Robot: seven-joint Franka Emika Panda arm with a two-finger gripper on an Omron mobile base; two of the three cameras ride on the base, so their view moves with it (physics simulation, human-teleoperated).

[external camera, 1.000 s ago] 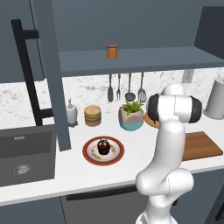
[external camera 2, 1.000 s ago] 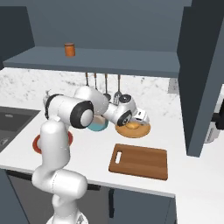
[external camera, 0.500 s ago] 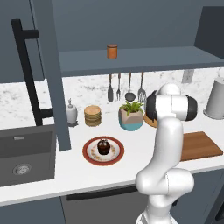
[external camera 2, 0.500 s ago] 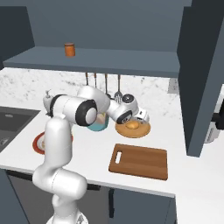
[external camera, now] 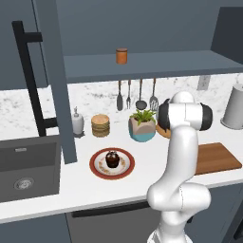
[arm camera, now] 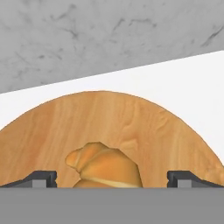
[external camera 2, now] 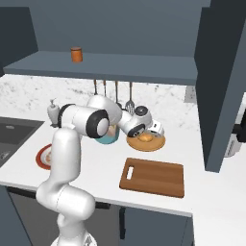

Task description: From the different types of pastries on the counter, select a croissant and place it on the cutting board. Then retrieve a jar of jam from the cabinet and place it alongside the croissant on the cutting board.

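Observation:
The golden croissant (arm camera: 105, 166) lies on a round tan wooden plate (arm camera: 144, 127) at the back of the white counter (external camera 2: 197, 202). My gripper (arm camera: 112, 178) is open, low over the plate, with one dark fingertip (arm camera: 41, 178) on each side of the croissant and not touching it. From the right base view the hand (external camera 2: 151, 133) hangs just above the croissant (external camera 2: 145, 138). In front of the plate lies the brown cutting board (external camera 2: 153, 177), bare. The orange-brown jam jar (external camera 2: 76, 54) stands on the cabinet shelf (external camera 2: 120, 65). The chocolate cupcake (external camera: 112, 159) sits on a red-rimmed plate, and the tan cake stack (external camera: 100, 125) stands behind it.
A potted plant (external camera: 142, 124) stands just left of the round plate, with utensils (external camera: 140, 95) hanging on the wall above. The open cabinet door with its black bar handle (external camera: 31, 80) juts out at the left, over the dark sink (external camera: 26, 166). A white soap bottle (external camera: 77, 122) and a kettle (external camera: 235, 107) also stand here.
The hand has edged down and slightly right toward the croissant on the round plate. Nothing else has moved.

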